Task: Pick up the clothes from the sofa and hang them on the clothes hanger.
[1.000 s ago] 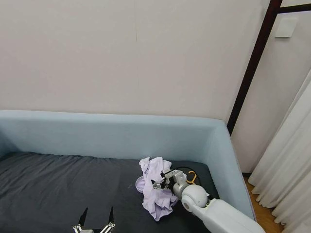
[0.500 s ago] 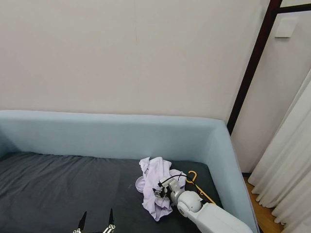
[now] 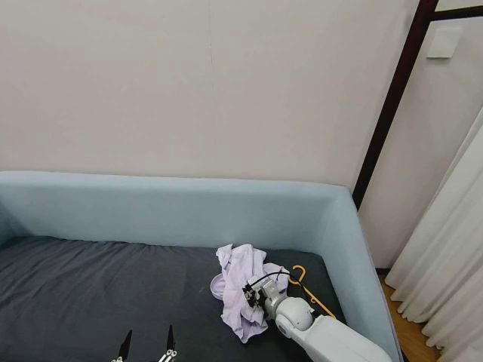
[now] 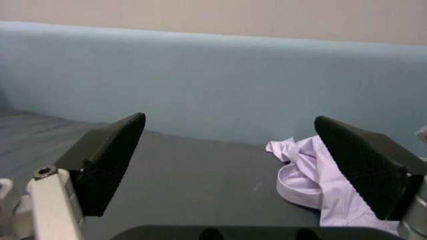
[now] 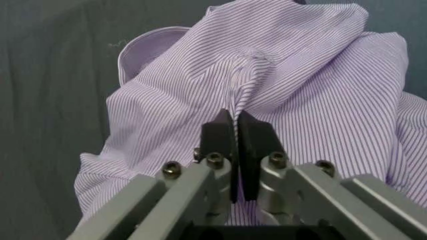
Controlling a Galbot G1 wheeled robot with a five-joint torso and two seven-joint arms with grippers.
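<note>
A crumpled lilac striped shirt (image 3: 243, 265) lies on the dark seat of the pale blue sofa (image 3: 151, 205), near its right end. My right gripper (image 3: 250, 295) presses into the shirt from the front. In the right wrist view the right gripper (image 5: 235, 132) is shut, with a raised fold of the shirt (image 5: 300, 75) pinched between its black pads. An orange hanger hook (image 3: 299, 273) pokes out just right of the shirt. My left gripper (image 3: 147, 344) hovers low over the seat, open and holding nothing; its view shows the shirt (image 4: 313, 170) off to one side beyond the left gripper (image 4: 229, 120).
The sofa's right armrest (image 3: 343, 249) stands to the right of the shirt. A dark door frame (image 3: 389, 105) and white curtains (image 3: 449, 264) are to the right. The dark seat cushion (image 3: 83, 283) stretches bare to the left.
My right gripper has dropped lower onto the shirt and shut on a fold. The left gripper has shifted slightly toward the picture's bottom edge.
</note>
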